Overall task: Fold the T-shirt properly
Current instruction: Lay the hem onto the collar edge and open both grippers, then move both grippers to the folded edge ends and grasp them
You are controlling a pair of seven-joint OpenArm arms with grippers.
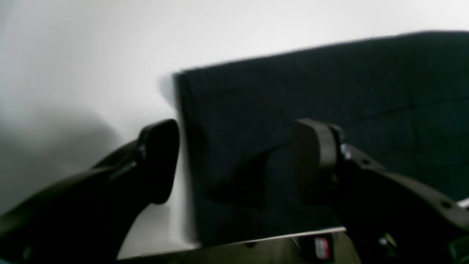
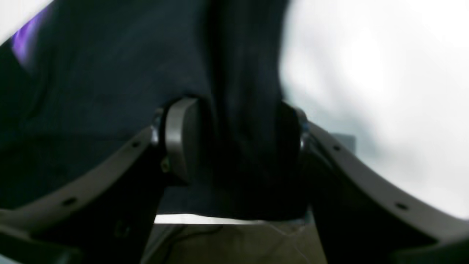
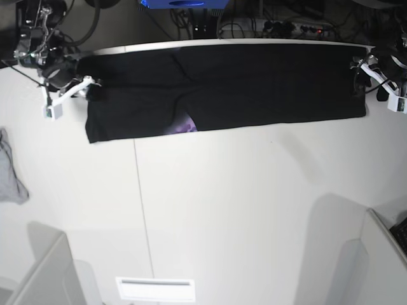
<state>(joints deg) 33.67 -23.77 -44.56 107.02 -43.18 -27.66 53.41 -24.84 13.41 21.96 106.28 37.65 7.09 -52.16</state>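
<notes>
The black T-shirt (image 3: 254,82) lies as a long folded strip along the table's far edge, a patch of purple print (image 3: 186,127) showing at its near hem. My left gripper (image 3: 360,75) is at the strip's right end. In the left wrist view this gripper (image 1: 238,161) is open, its fingers straddling the shirt's corner (image 1: 293,110), which lies flat. My right gripper (image 3: 89,88) is at the strip's left end. There its jaws (image 2: 238,141) stand apart with a raised ridge of black cloth (image 2: 242,91) between them.
A small grey cloth (image 3: 11,173) lies at the table's left edge. Cables and equipment (image 3: 273,25) sit behind the far edge. A white slotted box (image 3: 154,289) and two grey partitions (image 3: 44,273) stand at the near side.
</notes>
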